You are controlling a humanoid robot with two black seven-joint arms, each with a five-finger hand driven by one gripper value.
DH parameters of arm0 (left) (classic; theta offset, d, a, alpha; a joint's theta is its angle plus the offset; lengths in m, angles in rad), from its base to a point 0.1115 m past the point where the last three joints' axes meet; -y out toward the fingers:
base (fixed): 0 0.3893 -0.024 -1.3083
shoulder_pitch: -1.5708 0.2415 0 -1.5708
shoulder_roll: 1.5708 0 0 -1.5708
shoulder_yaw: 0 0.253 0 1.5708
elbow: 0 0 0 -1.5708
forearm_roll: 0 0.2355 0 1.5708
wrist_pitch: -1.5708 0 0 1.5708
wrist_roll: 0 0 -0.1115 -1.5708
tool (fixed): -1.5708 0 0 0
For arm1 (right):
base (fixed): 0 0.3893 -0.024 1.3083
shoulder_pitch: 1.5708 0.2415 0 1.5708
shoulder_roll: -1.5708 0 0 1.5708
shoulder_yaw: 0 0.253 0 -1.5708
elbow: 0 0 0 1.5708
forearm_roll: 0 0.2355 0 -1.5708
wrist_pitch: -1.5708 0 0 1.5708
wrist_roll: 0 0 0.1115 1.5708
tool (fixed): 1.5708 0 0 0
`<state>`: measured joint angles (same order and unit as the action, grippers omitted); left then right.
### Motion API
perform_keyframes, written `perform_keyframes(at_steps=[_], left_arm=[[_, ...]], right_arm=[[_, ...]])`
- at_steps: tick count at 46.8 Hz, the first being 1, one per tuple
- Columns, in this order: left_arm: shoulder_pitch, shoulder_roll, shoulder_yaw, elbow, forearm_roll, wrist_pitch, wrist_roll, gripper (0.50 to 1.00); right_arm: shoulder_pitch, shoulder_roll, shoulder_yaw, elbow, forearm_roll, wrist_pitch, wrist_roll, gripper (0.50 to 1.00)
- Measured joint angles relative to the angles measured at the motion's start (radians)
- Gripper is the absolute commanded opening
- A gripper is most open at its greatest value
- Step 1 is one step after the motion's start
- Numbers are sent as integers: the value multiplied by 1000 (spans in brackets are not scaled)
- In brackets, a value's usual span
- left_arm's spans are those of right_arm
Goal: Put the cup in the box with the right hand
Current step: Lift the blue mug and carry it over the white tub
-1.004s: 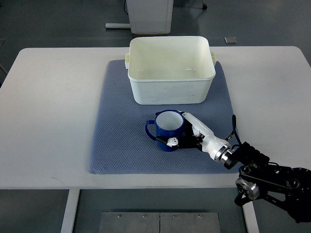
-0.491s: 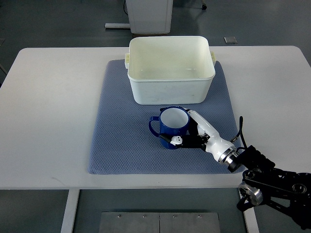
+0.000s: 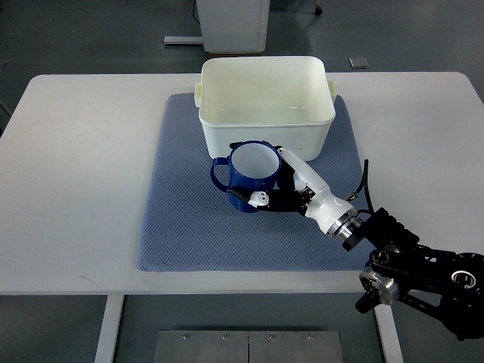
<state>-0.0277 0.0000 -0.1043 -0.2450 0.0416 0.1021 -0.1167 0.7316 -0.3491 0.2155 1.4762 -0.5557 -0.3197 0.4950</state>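
A blue cup [image 3: 246,171] with a white inside and a handle on its left is held upright, lifted above the blue mat [image 3: 189,212], just in front of the white box [image 3: 266,108]. My right hand [image 3: 276,185], white with black joints, is shut on the cup from its right side; its arm comes in from the lower right. The box is open and empty, standing at the far edge of the mat. The left arm is out of view.
The mat lies on a white table [image 3: 83,166]. A white cabinet base [image 3: 234,23] stands on the floor beyond the table.
My right hand has lifted the cup and carried it left and toward the box; the cup now overlaps the box's front wall.
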Motion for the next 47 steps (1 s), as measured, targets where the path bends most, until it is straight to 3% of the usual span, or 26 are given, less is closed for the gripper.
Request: perform_keyframes(at_steps=[26,39,47], left_arm=[[0,0,0,1,0,0,-1,1000],[0,0,0,0,0,1,-1,1000],[0,0,0,0,0,0,-1,1000]], right_arm=[[297,8,-7,-111,221,3,-48,500],[351,92,-10,-289,266,20,-83,500],[371,176,-7,-444,269,67,-107,500]])
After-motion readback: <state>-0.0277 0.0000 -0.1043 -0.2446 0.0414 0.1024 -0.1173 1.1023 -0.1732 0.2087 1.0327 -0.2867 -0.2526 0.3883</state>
